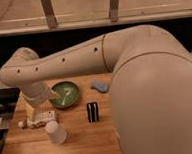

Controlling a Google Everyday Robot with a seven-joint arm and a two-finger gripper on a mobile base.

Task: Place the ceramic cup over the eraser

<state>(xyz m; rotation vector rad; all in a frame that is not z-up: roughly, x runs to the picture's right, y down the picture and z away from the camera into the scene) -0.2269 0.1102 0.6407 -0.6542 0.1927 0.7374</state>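
Note:
The white ceramic cup (56, 132) stands on the wooden table (89, 142) at the front left, mouth down as far as I can tell. The eraser (92, 112), a small black block with white stripes, stands upright to the right of the cup and a little farther back, apart from it. My arm reaches from the right across to the left side of the table. My gripper (32, 110) hangs below the wrist at the table's left edge, behind and to the left of the cup, mostly hidden by the wrist.
A green bowl (65, 94) sits behind the cup, close to the wrist. A light-blue pad (99, 86) lies behind the eraser. A whitish bottle (41, 118) lies just under the gripper, left of the cup. My large arm hides the table's right side.

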